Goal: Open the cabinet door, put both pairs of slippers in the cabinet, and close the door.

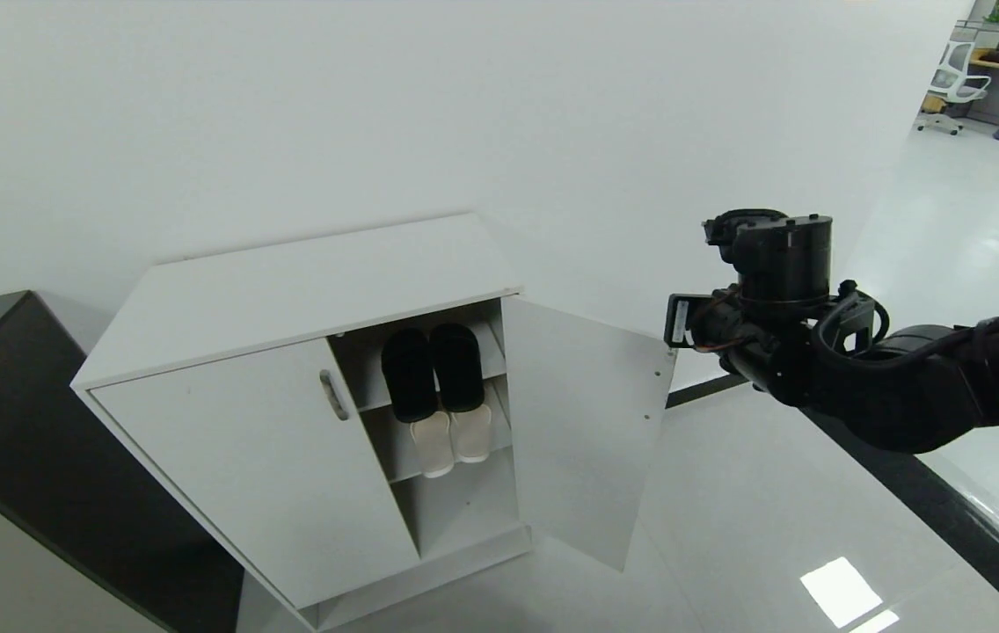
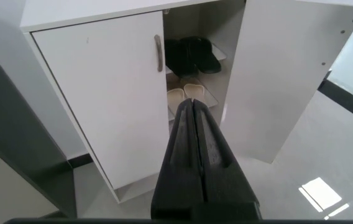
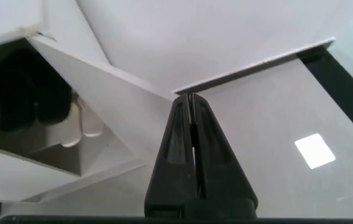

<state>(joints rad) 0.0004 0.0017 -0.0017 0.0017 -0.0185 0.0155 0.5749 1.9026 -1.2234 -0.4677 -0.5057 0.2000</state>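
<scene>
Now we see the white box-shaped wooden cabinet point(image 1: 306, 281) standing against the plain white wall point(image 1: 464, 105), with one half shut and the other open. Its left door point(image 1: 253, 466) is closed and carries a small grey metal handle point(image 1: 334, 395) near its inner edge. Its right door point(image 1: 583, 431) stands swung wide, out toward us.

Both pairs sit inside the open half. The black slippers point(image 1: 432, 369) lie side by side on the upper shelf. The pale cream slippers point(image 1: 455, 440) lie side by side on the shelf just below, their ends jutting out under the black pair. The bottom compartment holds nothing we can make out.

Our right arm point(image 1: 904, 387) hangs to the right of the cabinet, with its wrist just beside the top outer corner of the open door. The right gripper point(image 3: 191, 99) has its two dark fingers pressed together, pinching nothing. Whether it touches the door's edge, we cannot tell.

The left gripper point(image 2: 193, 102) also has its fingers pressed flat against each other. It points toward the open half and is apart from the cabinet.

A dark panel point(image 1: 16, 413) stands just beside the cabinet on the left, and a black strip point(image 1: 930, 501) crosses the glossy pale floor point(image 1: 728, 545).
</scene>
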